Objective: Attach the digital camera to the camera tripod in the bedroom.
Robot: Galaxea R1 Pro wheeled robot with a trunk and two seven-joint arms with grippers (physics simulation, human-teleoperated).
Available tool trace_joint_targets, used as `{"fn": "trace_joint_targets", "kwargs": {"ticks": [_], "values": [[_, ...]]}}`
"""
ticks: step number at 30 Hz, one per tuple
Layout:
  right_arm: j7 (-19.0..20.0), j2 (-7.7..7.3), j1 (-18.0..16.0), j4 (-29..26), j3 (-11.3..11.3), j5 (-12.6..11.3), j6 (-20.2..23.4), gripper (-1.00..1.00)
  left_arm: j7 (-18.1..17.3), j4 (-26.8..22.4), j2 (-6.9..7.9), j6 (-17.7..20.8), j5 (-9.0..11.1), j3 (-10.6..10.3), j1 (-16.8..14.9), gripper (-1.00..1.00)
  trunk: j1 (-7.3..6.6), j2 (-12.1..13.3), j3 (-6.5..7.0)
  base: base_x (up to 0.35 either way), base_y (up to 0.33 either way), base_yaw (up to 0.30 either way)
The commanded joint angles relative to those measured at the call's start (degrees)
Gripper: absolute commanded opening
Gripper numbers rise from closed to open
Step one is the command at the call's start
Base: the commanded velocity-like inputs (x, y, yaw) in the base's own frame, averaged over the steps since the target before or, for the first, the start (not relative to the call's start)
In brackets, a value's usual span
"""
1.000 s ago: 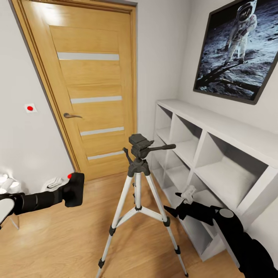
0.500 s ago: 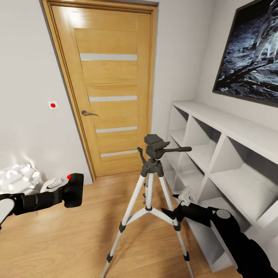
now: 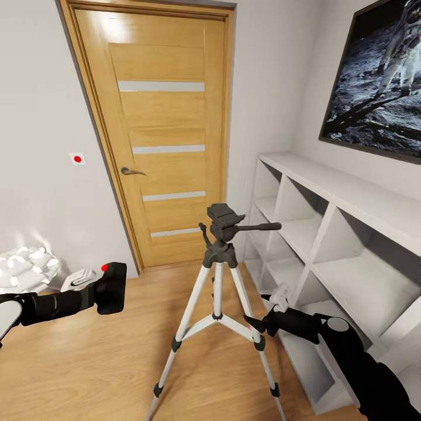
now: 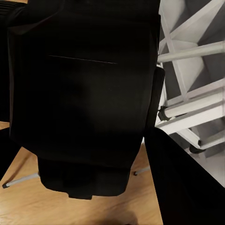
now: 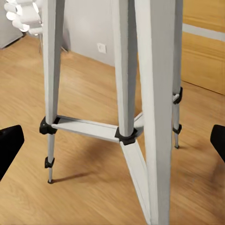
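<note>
The black digital camera [image 3: 112, 287], red dot on its top corner, hangs at the left above the floor with my left gripper [image 3: 100, 294] shut on it. Up close, the left wrist view shows the camera's dark body [image 4: 84, 93]. The camera tripod [image 3: 217, 275] stands in the middle on its silver legs, and its black pan head [image 3: 225, 219] is bare. The camera is to the left of that head and lower. My right gripper [image 3: 258, 313] is open beside the tripod's right leg. Between its fingertips, the right wrist view shows the tripod's legs [image 5: 123, 70].
An orange-brown door [image 3: 164, 134] stands shut behind the tripod. White cubby shelving [image 3: 327, 234] runs along the right wall under the astronaut picture [image 3: 374, 88]. A red dot wall switch [image 3: 76, 158] and a white ball lamp [image 3: 23, 266] are at the left. Light wood floor [image 3: 117, 362] lies around the tripod.
The whole picture has shifted, so the view itself has moved. Both arms keep the same pose, and the camera stays in my left gripper.
</note>
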Motion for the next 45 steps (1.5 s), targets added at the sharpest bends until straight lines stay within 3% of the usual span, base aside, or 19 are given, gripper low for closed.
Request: {"fn": "trace_joint_targets", "kwargs": {"ticks": [1, 26, 45], "values": [[0.1, -0.02, -0.1, -0.1, 0.0, 0.1, 0.4, 1.0, 0.1, 0.0, 0.04, 0.1, 0.2, -0.1, -0.1, -1.0, 0.04, -0.1, -0.13, 0.0, -0.036, 0.002], [0.0, 0.01, 0.2, -0.2, 0.2, 0.0, 1.0, 1.0, 0.4, 0.0, 0.04, 0.1, -0.1, -0.1, -0.1, -1.0, 0.04, -0.1, -0.12, 0.056, -0.073, 0.002], [0.2, 0.01, 0.3, -0.2, 0.2, 0.0, 1.0, 1.0, 0.5, 0.1, 0.04, 0.1, -0.1, 0.0, -0.1, -1.0, 0.04, -0.1, -0.09, 0.002, -0.009, 0.112]]}}
